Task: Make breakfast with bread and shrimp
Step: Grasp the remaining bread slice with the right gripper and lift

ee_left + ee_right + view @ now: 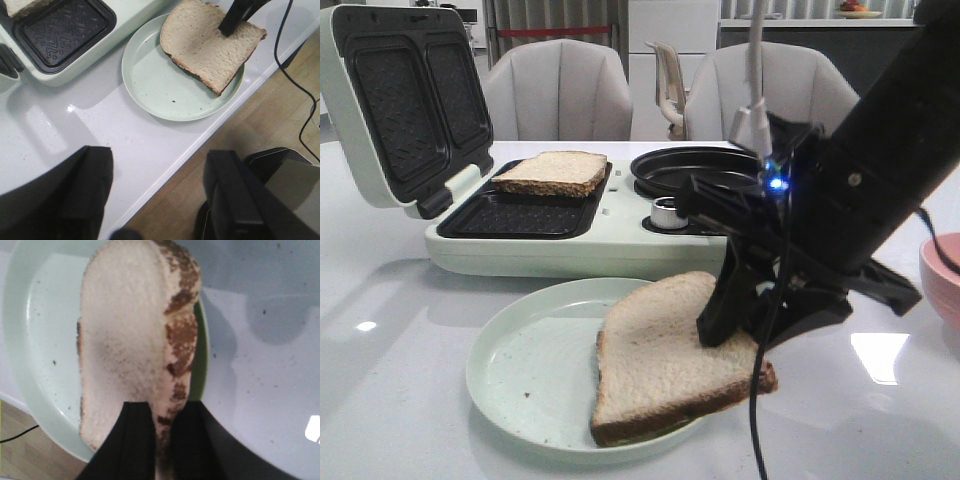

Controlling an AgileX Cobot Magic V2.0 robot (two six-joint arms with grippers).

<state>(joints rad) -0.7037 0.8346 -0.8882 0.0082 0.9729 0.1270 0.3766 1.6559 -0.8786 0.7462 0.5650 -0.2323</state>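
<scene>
**newbie:** Bread slice (665, 365) up front, you've got it pinched by its right edge with the right gripper (730, 335), yeah?

**oldhand:** Yep. In the right wrist view your jaws are nearly closed, with the crust edge sandwiched between them. The slice tilts: the held corner is raised past the rim of the pale green plate (515, 375) while the far end rests on it. The second slice (552, 172) already sits in the back tray of the open sandwich maker (520, 225). Your left gripper (160, 195) hangs partly open over the table edge, holding nothing.

**newbie:** So what bites you here?

**oldhand:** Probably the thin edge grip. Soft bread could tear or droop out if you swing fast toward the maker. The trailing end might also drag the plate along. No shrimp visible anywhere, so you can't plan that bit yet.
</scene>
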